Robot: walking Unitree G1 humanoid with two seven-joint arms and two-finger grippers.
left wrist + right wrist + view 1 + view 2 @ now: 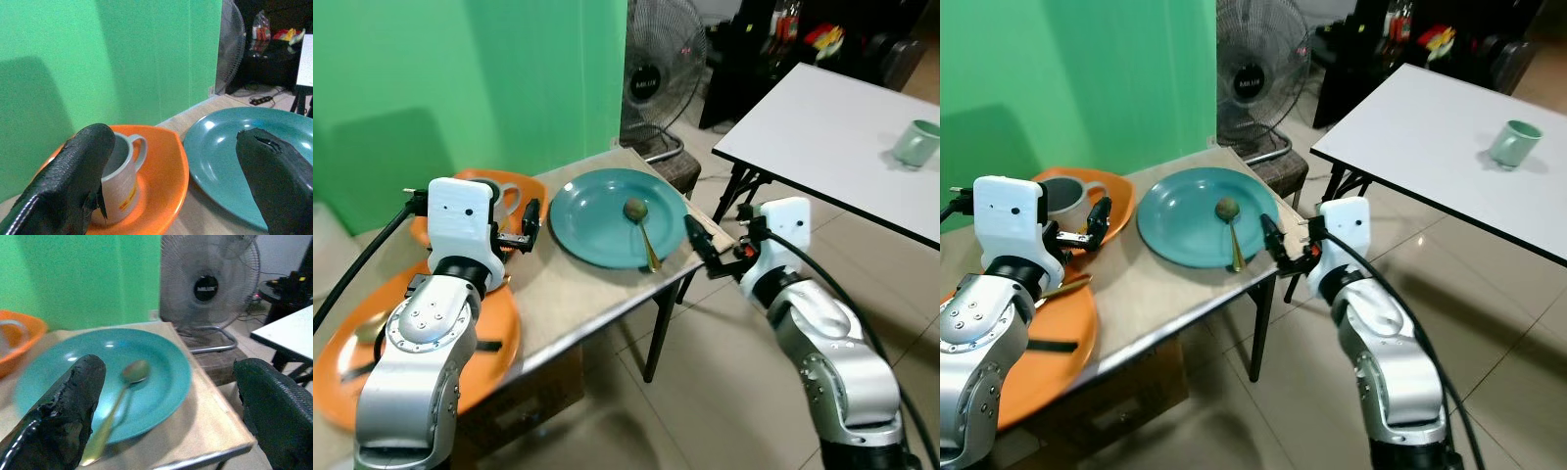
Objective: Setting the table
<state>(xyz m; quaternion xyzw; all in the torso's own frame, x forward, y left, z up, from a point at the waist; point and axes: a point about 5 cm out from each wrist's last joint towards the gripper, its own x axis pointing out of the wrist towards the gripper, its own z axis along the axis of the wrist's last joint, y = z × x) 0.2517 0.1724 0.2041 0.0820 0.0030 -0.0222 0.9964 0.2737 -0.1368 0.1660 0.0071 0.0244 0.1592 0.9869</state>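
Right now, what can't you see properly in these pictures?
- Orange plate, left eye view: the left arm covers much of it; the dark items on it stay unclear.
- Grey mug, left wrist view: the left hand hides one side.
- Green cup, far table: too small to see inside.

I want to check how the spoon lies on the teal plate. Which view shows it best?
The right wrist view: the spoon lies close and large, bowl inside the teal plate, handle over the rim. Both eye views show it smaller; the left wrist view catches just the plate.
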